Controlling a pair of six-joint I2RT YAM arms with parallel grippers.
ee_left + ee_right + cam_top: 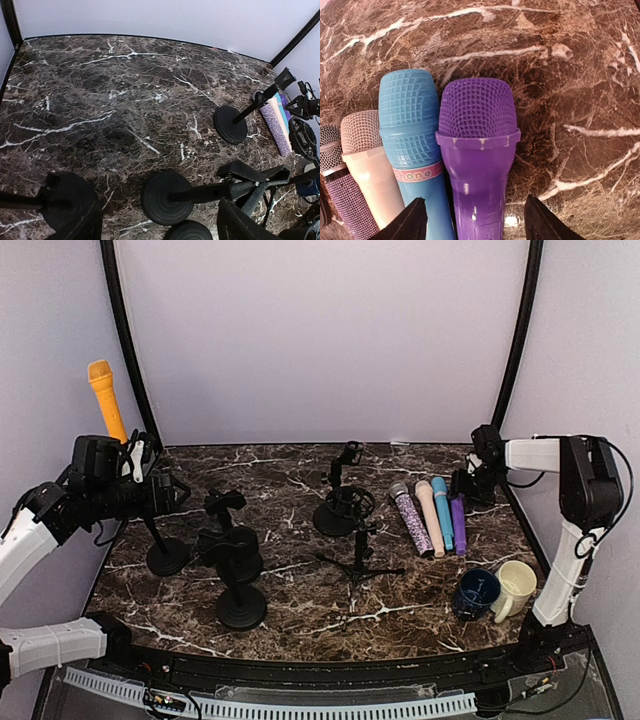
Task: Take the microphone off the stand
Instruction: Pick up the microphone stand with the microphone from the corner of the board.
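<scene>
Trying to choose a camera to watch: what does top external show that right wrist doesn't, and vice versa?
Only top external: an orange plastic microphone upright by the left arm, black microphone stands, a dark blue mug and a cream mug. Only right wrist: that the right hand stands open, fingers either side of the purple plastic microphone, and a pink lettered band on the blue plastic microphone. Both: those two lying beside a cream microphone and a glittery purple microphone, on the brown marble tabletop.

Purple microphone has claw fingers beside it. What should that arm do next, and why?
Probably lift the right gripper straight up. Its fingers stand clear of the purple microphone, which lies on the table beside the blue microphone, so it looks released.
</scene>
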